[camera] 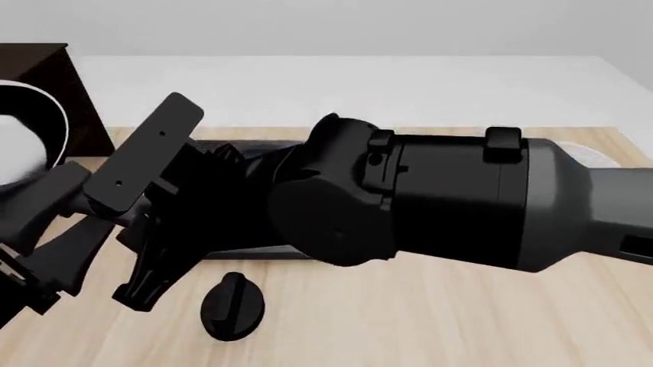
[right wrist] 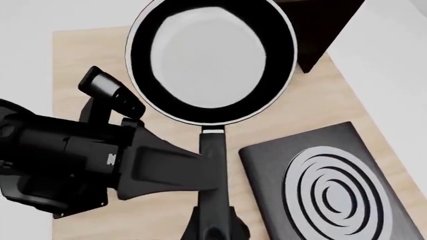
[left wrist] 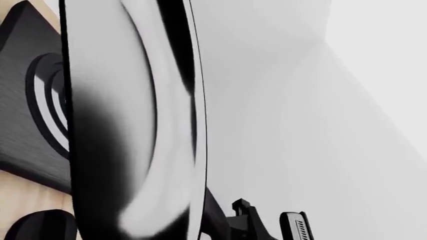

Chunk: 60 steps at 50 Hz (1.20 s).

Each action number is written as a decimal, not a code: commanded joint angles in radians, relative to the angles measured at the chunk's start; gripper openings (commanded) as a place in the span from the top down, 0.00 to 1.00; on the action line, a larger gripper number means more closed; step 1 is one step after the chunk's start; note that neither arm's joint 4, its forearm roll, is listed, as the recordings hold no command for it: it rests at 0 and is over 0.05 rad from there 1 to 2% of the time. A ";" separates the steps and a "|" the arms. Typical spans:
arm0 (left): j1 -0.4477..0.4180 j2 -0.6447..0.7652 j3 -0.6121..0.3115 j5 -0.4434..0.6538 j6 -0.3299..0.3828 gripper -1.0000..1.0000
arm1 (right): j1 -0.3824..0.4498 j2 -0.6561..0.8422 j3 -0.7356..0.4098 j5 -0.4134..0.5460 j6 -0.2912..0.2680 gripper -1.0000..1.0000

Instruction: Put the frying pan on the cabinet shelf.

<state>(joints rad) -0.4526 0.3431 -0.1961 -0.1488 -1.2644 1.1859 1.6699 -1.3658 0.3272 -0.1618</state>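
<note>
The frying pan (right wrist: 212, 57), black with a pale grey inside, is held above the wooden table, its long handle (right wrist: 213, 150) pointing away from the dark cabinet (right wrist: 327, 30). My left gripper (right wrist: 203, 176) is shut on the handle partway along. In the front view the pan (camera: 23, 141) shows at the far left edge, just in front of the cabinet (camera: 46, 73); the shelf itself is out of view. My right gripper (camera: 151, 279) hangs open above the table beside the left one, holding nothing. The left wrist view is filled by the pan (left wrist: 133, 125) seen edge-on.
A square black stove plate (right wrist: 320, 185) with grey rings lies on the table beside the pan handle. A small black knob (camera: 232, 306) rests on the wood near the front. The bulky right arm (camera: 439, 202) stretches across the middle of the front view.
</note>
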 commanded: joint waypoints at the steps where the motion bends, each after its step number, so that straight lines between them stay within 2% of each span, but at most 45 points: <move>1: -0.001 0.016 0.020 -0.028 -0.010 0.00 | 0.018 -0.024 -0.018 -0.018 0.001 1.00; 18: 0.003 0.029 0.050 -0.054 -0.035 0.00 | 0.043 -0.038 -0.008 -0.033 -0.005 1.00; 19: 0.008 0.029 0.050 -0.052 -0.033 1.00 | 0.042 -0.039 -0.006 -0.036 -0.006 1.00; 43: 0.089 -0.008 0.059 -0.035 -0.056 1.00 | 0.082 -0.054 0.007 -0.055 0.012 1.00; 47: 0.095 -0.012 0.055 -0.027 -0.047 1.00 | 0.071 -0.073 0.031 -0.067 -0.004 1.00; 48: 0.096 -0.013 0.054 -0.026 -0.046 1.00 | 0.072 -0.071 0.029 -0.063 0.013 0.00; 54: 0.094 -0.015 0.054 -0.021 -0.037 1.00 | 0.069 -0.095 0.053 -0.069 0.004 0.00; 60: 0.095 -0.016 0.051 -0.016 -0.025 1.00 | 0.026 -0.144 0.060 -0.057 -0.003 0.00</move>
<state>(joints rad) -0.3761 0.3327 -0.1364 -0.1680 -1.3133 1.2349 1.5928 -1.3264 0.2641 -0.1461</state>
